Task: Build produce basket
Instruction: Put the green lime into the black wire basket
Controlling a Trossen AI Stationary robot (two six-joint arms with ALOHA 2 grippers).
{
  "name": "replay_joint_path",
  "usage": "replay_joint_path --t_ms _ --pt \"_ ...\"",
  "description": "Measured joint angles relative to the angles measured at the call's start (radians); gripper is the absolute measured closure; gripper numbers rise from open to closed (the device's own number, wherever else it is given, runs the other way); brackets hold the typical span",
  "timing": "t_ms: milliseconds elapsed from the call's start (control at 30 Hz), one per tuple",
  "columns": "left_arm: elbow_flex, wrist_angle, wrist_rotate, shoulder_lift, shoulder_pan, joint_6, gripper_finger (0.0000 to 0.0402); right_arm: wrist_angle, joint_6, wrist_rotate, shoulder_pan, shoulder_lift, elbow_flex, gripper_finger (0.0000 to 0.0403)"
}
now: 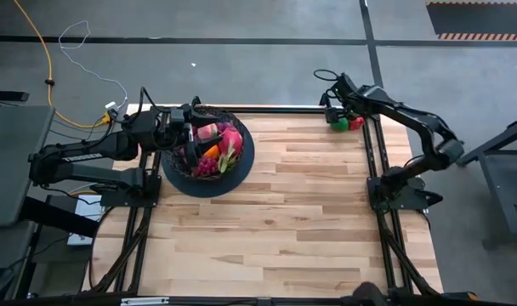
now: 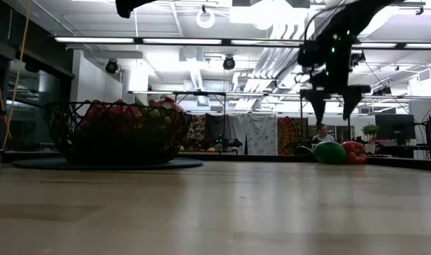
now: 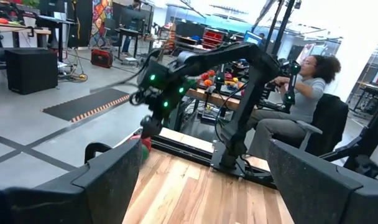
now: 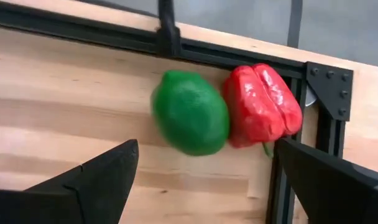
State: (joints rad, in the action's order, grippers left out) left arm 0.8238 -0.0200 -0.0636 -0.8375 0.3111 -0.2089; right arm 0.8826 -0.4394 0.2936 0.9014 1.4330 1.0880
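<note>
The right gripper (image 1: 337, 109) is hanging over the far right corner of the table (image 1: 309, 212), with its fingers standing wide apart and holding nothing. Directly below it, in the right wrist view, the green lime (image 4: 191, 112) and the red pepper (image 4: 262, 106) are lying side by side and touching each other, pushed against the dark frame rail (image 4: 114, 37) at the table edge. The green one is sitting about midway between the two fingers, while the red one is lying closer to one finger – so the coming move is depending mostly on a straight descent onto the green lime without catching its red neighbour. The green lime is looking nearly round, so I cannot tell a clear long axis; the red one is lying with its length running away from the rail. The right arm is clearly the nearer one to both items. The basket (image 1: 241, 166) is standing well apart, at the far left of the table, already filled with produce (image 1: 214, 146), and the left gripper (image 1: 188, 132) is hovering at its rim with fingers also apart and empty. A person (image 3: 304, 93) is sitting beyond the table. No brand, label or readable writing is showing anywhere.
</note>
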Motion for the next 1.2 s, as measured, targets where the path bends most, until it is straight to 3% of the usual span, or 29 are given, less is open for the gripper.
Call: replay_joint_path --t_ms 300,800,1200 --pt "0.0 0.0 -0.031 0.0 0.0 0.002 0.0069 -0.14 0.103 -0.053 0.05 0.144 -0.02 0.0026" --pt "0.0 -0.001 -0.053 0.0 0.0 0.0 0.0069 -0.202 0.179 -0.008 0.054 0.317 -0.02 0.0029" --pt "0.0 0.0 -0.08 0.0 0.0 0.002 0.0069 -0.184 0.179 -0.006 0.054 0.322 -0.02 0.0127"
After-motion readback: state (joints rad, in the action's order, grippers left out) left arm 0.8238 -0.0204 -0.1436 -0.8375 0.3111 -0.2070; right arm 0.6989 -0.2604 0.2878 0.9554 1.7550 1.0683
